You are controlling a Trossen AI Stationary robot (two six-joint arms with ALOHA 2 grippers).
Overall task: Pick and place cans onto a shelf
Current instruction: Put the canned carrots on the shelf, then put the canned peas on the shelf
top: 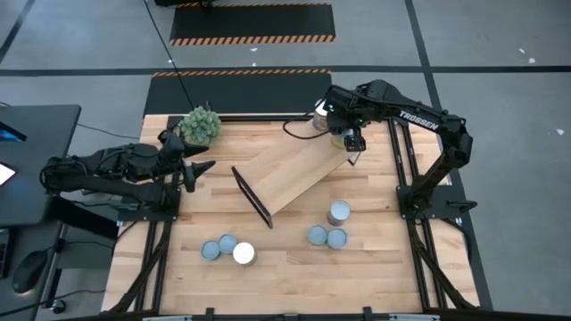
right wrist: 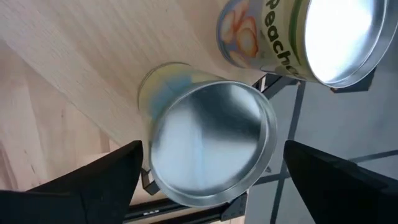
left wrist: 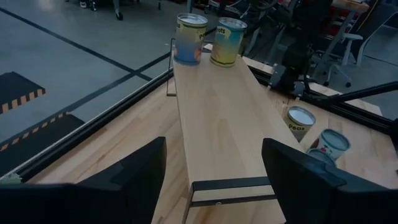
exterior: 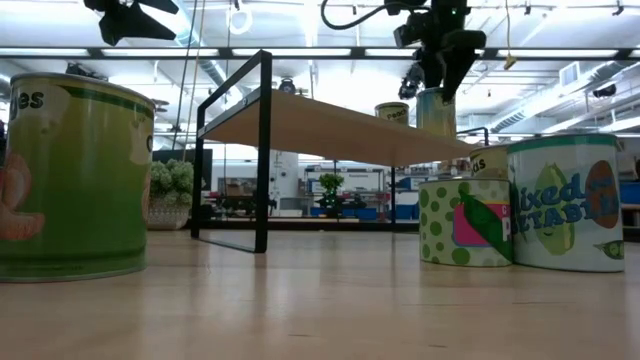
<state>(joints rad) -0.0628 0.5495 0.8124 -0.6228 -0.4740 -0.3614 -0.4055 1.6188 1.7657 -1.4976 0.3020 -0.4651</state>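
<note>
The shelf (top: 294,174), a light wood board with black end frames, lies slantwise mid-table. Two cans stand on its far right end: a silver-topped can (right wrist: 211,146) and a peach can (right wrist: 311,37) beside it. My right gripper (right wrist: 212,149) hangs open just above the silver-topped can (exterior: 435,110), one finger on either side and clear of it. My left gripper (top: 201,169) waits open at the table's left, pointing along the shelf (left wrist: 217,112). Several more cans stand on the tabletop, three near the right (top: 339,212) and three near the front left (top: 227,248).
A spiky green plant ball (top: 201,125) sits at the far left corner. Black frame rails run along the table's left and right sides. Bare tabletop lies along the near edge between the two can groups (top: 285,267).
</note>
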